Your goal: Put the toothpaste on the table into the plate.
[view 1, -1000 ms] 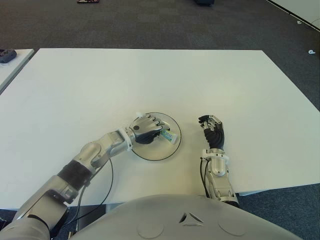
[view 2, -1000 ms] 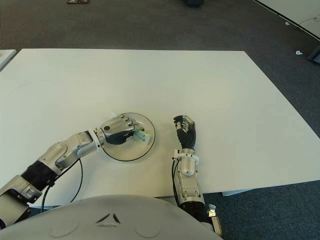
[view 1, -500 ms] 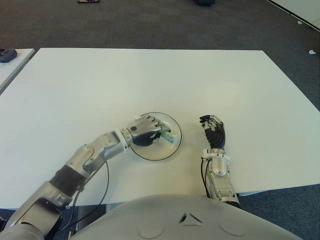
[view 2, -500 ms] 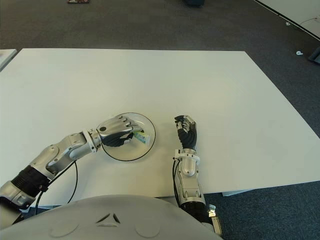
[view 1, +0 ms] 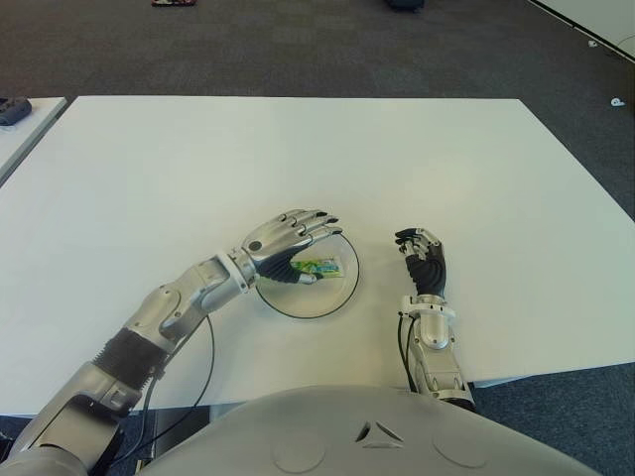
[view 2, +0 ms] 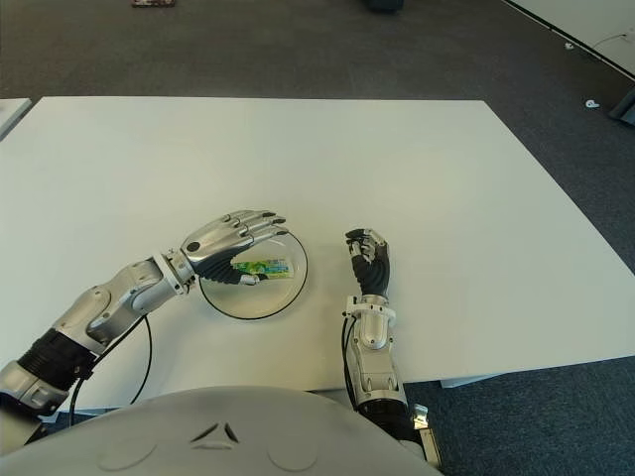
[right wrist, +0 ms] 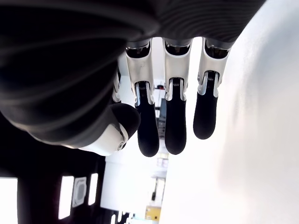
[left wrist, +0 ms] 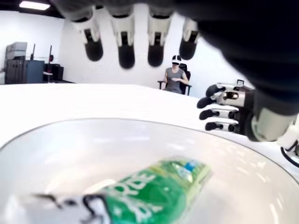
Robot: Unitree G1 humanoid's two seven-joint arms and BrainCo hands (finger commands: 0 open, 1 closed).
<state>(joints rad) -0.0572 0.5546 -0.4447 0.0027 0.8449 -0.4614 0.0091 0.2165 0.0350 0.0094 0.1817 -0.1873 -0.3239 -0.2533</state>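
A white table is filling most of the scene, with dark carpet showing beyond its far edge. Near the robot, a little left of the table's middle, a round plate with a dark rim is sitting on the tabletop. The toothpaste, a small green and white tube, is lying flat inside the plate, pointing left to right.

The left hand is reaching in from the near left and is hovering over the left and far part of the plate. Its fingers are stretching out straight and spread, gripping nothing, and nothing is touching the tube. In the left wrist view the four fingertips are hanging in the air above the plate's white bowl, with the green tube lying below them, loose on the plate.

The right hand is showing to the right of the plate, well apart from it, about level with it on the near side of the table. Its fingers are curling loosely together and are holding nothing.

In the left wrist view a seated person wearing a headset is showing far off against a white wall.
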